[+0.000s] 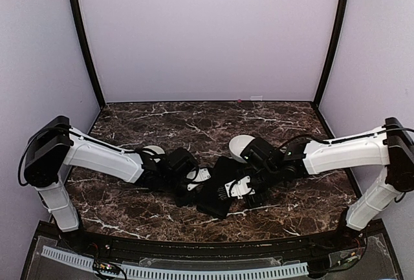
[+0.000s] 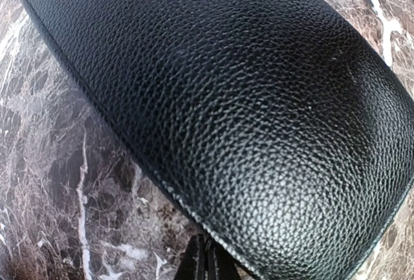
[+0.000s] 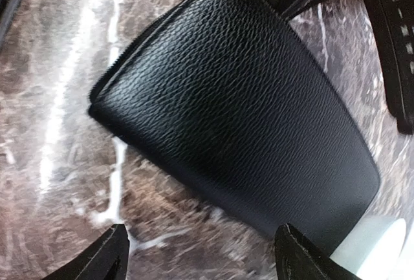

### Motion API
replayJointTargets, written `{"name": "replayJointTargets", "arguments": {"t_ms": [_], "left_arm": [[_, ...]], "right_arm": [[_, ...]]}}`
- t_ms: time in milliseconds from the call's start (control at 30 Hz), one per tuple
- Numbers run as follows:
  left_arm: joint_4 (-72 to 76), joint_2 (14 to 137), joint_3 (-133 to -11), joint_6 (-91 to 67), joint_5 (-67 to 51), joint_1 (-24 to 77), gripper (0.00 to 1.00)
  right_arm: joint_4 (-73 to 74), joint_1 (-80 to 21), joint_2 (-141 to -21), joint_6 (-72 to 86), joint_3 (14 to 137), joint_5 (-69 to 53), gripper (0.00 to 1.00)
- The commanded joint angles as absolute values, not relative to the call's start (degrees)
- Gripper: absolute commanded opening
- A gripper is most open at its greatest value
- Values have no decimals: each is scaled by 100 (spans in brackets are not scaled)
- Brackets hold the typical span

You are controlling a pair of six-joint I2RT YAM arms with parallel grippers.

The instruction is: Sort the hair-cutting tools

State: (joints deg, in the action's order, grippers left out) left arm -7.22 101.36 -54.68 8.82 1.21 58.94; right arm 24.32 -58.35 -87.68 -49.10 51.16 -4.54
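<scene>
Black case (image 2: 246,99) fills both wrist views, flat on marble table (image 1: 162,118), between the two arms; looks closed. Left gripper (image 2: 206,259): fingers pressed together at case's near edge; cannot tell if anything pinched. Right gripper (image 3: 204,251): fingers wide, over bare marble beside case's long edge, holding nothing. Hair-cutting tools: none visible, probably inside case. Two white bowls (image 1: 240,144) just behind arms, contents not visible. Judgement: sorting not begun; case to open, every tool left.
</scene>
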Motion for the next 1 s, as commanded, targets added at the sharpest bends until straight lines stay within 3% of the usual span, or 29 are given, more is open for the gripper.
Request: {"name": "replayJointTargets", "arguments": {"t_ms": [0, 233, 467, 767, 967], "left_arm": [[-441, 10164, -5503, 932, 123, 5823, 0], [-476, 10070, -5395, 941, 191, 5801, 0], [-872, 9626, -5079, 501, 46, 5801, 0], [-913, 8523, -4241, -162, -688, 6384, 0], [-380, 9282, -4600, -332, -1159, 6728, 0]], "right_arm": [[1727, -5835, -9213, -5573, 5315, -196, 78], [1349, -5827, -9865, -5824, 5390, 12, 78], [1539, -5669, -10134, -5654, 5407, -18, 65], [1586, -5555, -10134, -5387, 5263, -259, 61], [1708, -5583, -10291, -5135, 5479, -554, 60]]}}
